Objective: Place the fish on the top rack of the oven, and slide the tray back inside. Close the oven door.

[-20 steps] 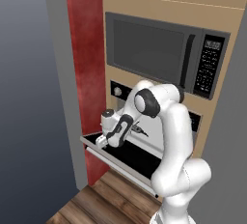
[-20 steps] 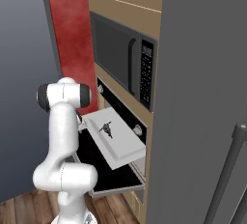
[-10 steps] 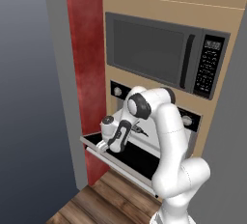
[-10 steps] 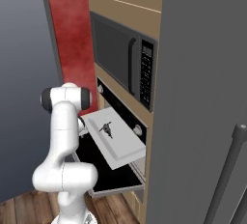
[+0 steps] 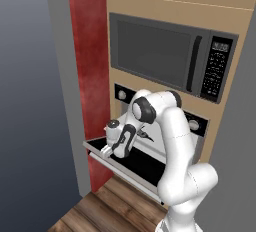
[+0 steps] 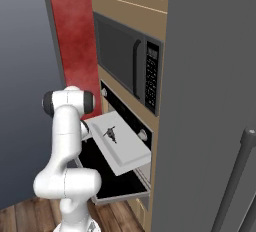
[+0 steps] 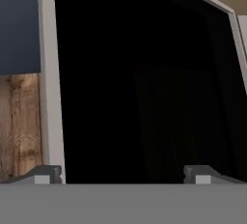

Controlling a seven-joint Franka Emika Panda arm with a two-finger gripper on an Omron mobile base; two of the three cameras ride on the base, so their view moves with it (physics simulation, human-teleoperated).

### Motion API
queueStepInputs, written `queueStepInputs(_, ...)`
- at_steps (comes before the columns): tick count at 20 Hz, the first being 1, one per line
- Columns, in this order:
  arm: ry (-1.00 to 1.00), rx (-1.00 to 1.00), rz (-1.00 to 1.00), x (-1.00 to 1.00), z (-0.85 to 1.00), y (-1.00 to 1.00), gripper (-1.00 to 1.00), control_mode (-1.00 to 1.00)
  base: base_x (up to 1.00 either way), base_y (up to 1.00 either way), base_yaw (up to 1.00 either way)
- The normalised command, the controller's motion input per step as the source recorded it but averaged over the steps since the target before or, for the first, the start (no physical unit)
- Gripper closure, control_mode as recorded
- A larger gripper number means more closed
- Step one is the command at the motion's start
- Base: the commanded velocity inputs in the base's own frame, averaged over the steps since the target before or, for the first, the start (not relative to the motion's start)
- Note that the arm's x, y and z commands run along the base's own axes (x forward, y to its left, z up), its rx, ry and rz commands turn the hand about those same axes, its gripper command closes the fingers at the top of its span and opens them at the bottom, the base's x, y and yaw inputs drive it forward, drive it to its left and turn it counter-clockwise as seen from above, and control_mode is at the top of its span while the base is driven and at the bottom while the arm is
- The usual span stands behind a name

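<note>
Wood-plank flooring (image 5: 95, 211) runs below a tall tan cabinet column with a red wall panel (image 5: 90, 76) on its left side.

Left base view: a grey microwave (image 5: 170, 58) with a keypad sits in the upper part of the column. Directly beneath it is the oven (image 5: 197, 126), black, with round silver knobs on its control strip. The oven door (image 5: 122, 168) is folded down to roughly horizontal, its pale edge facing the camera. The white arm reaches down and left from its shoulder, and the tool (image 5: 111, 146) hangs low over the left part of the door, near its front edge. Nothing is seen between its fingers from this side.

Right base view: the tray (image 6: 120, 143), a pale silver-grey sheet, is pulled out of the oven cavity and stands above the lowered door. The fish (image 6: 110, 134), small and dark grey, lies on the tray toward its rear left part. The arm's elbow rises just left of the tray and overlaps the tray's upper left corner.

Hand view: the camera looks down on the dark glass of the door, bordered by a pale frame, with wood floor showing beyond the frame at left. Both fingertips (image 7: 46, 174) stand far apart, one near each side of the picture, fully spread and holding nothing.
</note>
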Motion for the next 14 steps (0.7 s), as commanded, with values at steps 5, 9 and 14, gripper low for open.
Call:
queueStepInputs(5,0.00,0.00,0.00,0.25,-0.46,-0.48,-1.00,-1.00,0.00,0.00,0.00)
queueStepInputs(9,0.01,0.00,0.00,0.06,-0.16,-0.69,-1.00,-1.00,0.00,0.00,0.00)
queueStepInputs(14,0.03,0.00,0.00,0.10,-0.31,-0.58,-1.00,-1.00,0.00,0.00,0.00)
